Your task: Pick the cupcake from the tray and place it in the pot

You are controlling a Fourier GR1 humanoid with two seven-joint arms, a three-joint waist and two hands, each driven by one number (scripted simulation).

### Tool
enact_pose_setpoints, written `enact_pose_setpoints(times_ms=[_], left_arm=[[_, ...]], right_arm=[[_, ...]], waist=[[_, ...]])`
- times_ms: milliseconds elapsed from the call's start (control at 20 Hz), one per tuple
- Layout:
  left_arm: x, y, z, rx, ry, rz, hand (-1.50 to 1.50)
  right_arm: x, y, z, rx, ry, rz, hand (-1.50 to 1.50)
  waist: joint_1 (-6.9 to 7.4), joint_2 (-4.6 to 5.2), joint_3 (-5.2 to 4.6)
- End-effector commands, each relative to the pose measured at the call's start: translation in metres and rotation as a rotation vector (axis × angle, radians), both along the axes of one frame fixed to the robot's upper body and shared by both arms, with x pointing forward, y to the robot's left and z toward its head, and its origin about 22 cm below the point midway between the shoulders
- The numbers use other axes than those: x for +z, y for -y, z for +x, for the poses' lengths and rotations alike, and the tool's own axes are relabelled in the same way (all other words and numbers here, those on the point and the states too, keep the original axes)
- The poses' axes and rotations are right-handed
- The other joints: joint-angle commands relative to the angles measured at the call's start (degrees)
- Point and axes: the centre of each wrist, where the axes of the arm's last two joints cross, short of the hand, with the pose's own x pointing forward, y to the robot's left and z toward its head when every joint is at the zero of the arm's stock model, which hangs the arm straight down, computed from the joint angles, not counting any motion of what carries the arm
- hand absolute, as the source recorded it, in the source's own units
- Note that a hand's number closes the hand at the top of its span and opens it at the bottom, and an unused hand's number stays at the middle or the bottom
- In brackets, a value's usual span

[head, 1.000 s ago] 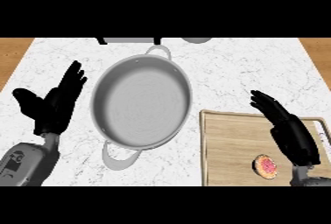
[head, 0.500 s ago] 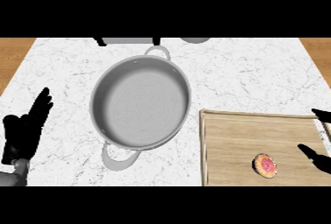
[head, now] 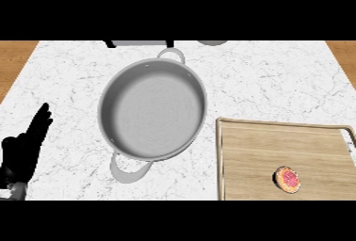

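**A:** ok quick rundown, left to right pls?

**B:** sure. Far left edge, low down: the left hand (head: 24,148), black, fingers straight and held together, pointing up and a bit to the right. It's over the white marble counter (head: 278,80), touching nothing, holding nothing. It sits well apart from everything else.

**A:** and the middle?

**B:** big grey pot (head: 153,110), nothing inside afaict. It looks taller than wide from this angle. One loop handle at the top by the counter's back edge, another at the bottom left, throwing a shadow on the marble. It's between the hand and the tray, touching neither.

**A:** cupcake?

**B:** on the right. Wooden tray (head: 278,141) with a raised rim sits at the lower right, its left rim just beside the pot's right side w/ a small gap. The cupcake (head: 288,179) is on the tray, down toward the near edge, about midway across. Pink-red top w/ a tan edge, tilted toward its side. Nothing's touching it.

**A:** right hand?

**B:** doesn't show, so can't tell you anything abt its fingers. Bits of brown wood floor (head: 14,56) show at both top corners past the counter.
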Motion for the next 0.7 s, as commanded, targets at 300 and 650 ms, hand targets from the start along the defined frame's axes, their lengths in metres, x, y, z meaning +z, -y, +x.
enact_pose_setpoints(times_ms=[300, 650], left_arm=[[0.005, 0.003, -0.007, -0.027, -0.012, 0.011, 0.00], [0.014, 0.009, 0.011, -0.055, 0.022, 0.020, 0.00]], right_arm=[[0.063, -0.062, 0.026, 0.111, -0.305, -0.284, -1.50], [0.080, -0.093, 0.053, 0.176, -0.612, -0.502, -1.50]], waist=[[1.74, 0.21, -0.12], [2.85, 0.76, -0.16]])
